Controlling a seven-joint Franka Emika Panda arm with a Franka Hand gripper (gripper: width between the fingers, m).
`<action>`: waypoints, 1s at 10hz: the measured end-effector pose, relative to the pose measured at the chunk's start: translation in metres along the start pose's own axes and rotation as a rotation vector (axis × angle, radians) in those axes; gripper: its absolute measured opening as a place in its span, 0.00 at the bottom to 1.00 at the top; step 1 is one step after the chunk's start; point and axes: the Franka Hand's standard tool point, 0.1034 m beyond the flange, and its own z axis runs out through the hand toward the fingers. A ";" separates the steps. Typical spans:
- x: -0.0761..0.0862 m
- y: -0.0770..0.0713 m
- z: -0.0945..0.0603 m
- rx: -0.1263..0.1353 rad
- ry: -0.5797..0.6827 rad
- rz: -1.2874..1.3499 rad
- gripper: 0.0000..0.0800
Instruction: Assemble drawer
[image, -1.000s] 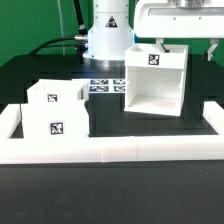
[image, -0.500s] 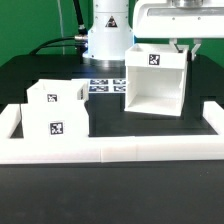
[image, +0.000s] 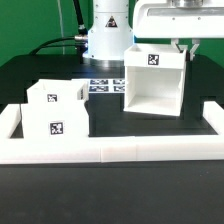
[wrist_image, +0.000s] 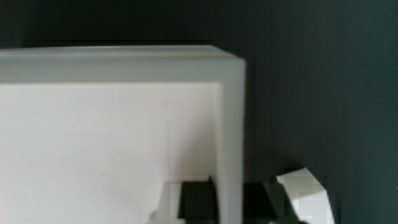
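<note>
The drawer's tall open-sided case (image: 155, 85) stands right of the middle, with a tag on its top. The two smaller trays (image: 55, 96) (image: 50, 122) stand together at the exterior view's left, each showing a tag. My gripper (image: 183, 47) is down at the case's top right corner. In the wrist view the gripper (wrist_image: 228, 200) straddles the thin side wall of the case (wrist_image: 107, 120). A dark finger (wrist_image: 196, 202) presses against each face of that wall, so the jaws are shut on it.
A long low white border wall (image: 110, 150) runs along the front and up both sides. The marker board (image: 100, 85) lies flat between the trays and the case. The robot's base (image: 108, 35) stands at the back.
The gripper has closed on the case's right wall since a second ago. The case and trays have not moved.
</note>
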 end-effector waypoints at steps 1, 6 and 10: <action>0.000 0.000 0.000 0.000 0.000 0.000 0.05; 0.017 -0.002 -0.001 0.009 0.012 -0.053 0.05; 0.067 -0.014 -0.005 0.037 0.054 -0.074 0.05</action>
